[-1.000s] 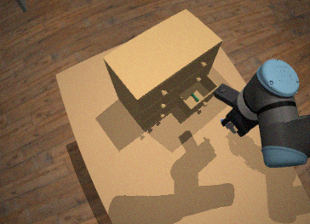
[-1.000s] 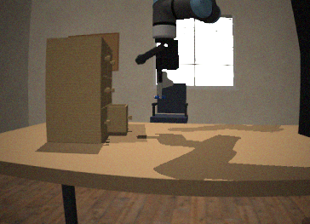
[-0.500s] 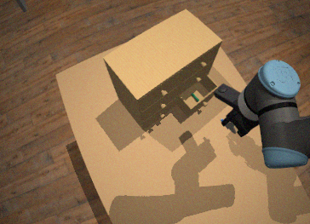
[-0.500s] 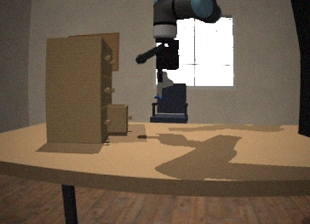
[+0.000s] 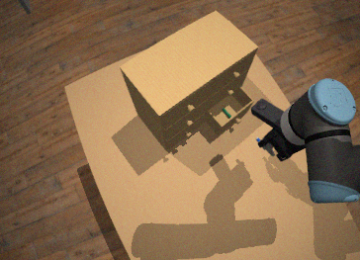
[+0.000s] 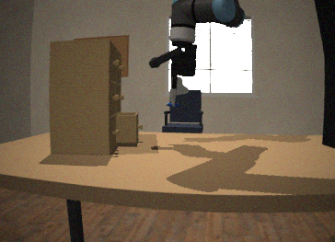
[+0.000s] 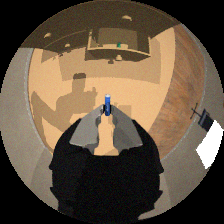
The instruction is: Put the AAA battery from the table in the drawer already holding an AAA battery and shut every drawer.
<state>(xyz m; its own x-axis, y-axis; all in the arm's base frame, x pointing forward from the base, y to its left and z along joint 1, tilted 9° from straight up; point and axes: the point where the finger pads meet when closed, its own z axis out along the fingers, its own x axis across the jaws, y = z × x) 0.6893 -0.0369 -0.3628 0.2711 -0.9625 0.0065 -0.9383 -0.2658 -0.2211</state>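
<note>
The wooden chest [image 5: 190,58] [image 6: 80,96] stands upright on the table. Its lowest drawer on the right [image 5: 237,116] [image 6: 127,130] [image 7: 136,51] is pulled out, and a green battery [image 5: 226,113] [image 7: 119,45] lies inside. The other drawers look shut. My gripper [image 5: 260,141] [image 6: 173,103] [image 7: 107,105] is shut on a blue battery [image 7: 107,102], whose end sticks out past the fingertips; its blue also shows in the top view [image 5: 258,139]. The gripper hangs above the table, out in front of the open drawer and higher than its rim.
The table [image 5: 101,162] [image 6: 156,185] reaches past the chest on its front side. Drawer knobs [image 5: 191,108] [image 6: 121,97] stick out from the chest front. A dark chair [image 6: 186,110] [image 7: 205,119] stands beyond the table. Shadows of the arm fall on the table top.
</note>
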